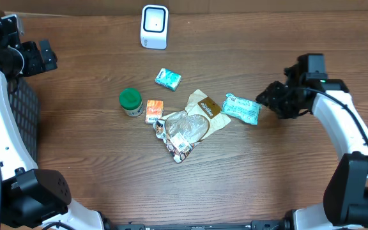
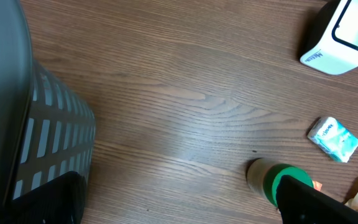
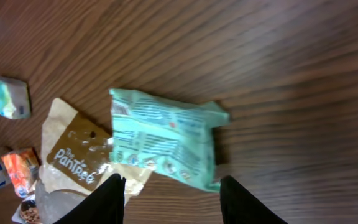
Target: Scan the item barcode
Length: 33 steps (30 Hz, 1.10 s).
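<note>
Teal packet (image 3: pixel 163 140) (flat) near right gripper (image 3: pixel 171 180)

Soft, even light from above; shadows on the table (image 1: pixel 107 166) are short and faint. In the left wrist view a pale sheen crosses the wood and the near basket (image 2: pixel 42 137) blurs. The right wrist view is soft, fingers (image 3: pixel 104 202) dark

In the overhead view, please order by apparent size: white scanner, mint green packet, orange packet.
Largest: white scanner and mint green packet, about alike, not ranked.
Smallest: orange packet, clearly.
</note>
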Tool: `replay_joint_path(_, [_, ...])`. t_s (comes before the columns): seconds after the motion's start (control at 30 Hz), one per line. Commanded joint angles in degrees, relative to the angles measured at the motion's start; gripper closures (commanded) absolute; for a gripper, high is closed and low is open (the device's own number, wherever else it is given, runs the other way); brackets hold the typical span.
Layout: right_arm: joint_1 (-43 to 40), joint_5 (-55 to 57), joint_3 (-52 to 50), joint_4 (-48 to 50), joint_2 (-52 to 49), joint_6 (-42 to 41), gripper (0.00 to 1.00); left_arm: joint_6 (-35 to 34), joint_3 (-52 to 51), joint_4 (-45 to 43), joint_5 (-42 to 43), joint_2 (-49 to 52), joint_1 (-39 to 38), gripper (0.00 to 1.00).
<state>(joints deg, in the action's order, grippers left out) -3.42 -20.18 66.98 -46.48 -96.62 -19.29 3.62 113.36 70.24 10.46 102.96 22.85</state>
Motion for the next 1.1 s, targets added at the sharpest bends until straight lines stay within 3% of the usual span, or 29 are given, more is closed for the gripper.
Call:
replay_joint_path(0.0, [-0.09,-5.09,0.57,0.09,-5.11,4.83,0.54,1.57,0.24,-0.17,0.04,0.57,-0.37,0.00])
replay_joint_path(0.47, [2.38,-12.11,0.55,7.69,-18.25,7.41,0.61,1.55,0.24,-0.17,0.04,0.57,-0.37,0.01])
replay_joint_path(0.57, [2.45,-12.15,0.55,7.67,-18.27,7.39,0.76,1.55,0.24,-0.17,0.02,0.57,-0.37,0.00])
replay_joint_path(0.63, [2.27,-12.98,0.55,7.87,-18.27,7.41,0.93,1.55,0.24,-0.20,0.04,0.57,-0.37,0.00])
replay_joint_path(0.7, [1.92,-14.01,0.57,7.89,-18.25,7.41,0.96,1.55,0.24,-0.17,0.04,0.57,-0.37,0.00])
replay_joint_path(0.9, [0.33,-24.30,0.68,8.57,-12.37,10.60,0.96,1.55,0.24,-0.17,0.04,0.57,-0.37,0.00])
replay_joint_path(1.07, [4.76,-27.45,1.81,9.88,-0.17,4.55,0.96,1.55,0.24,-0.20,0.04,0.57,-0.37,0.00])
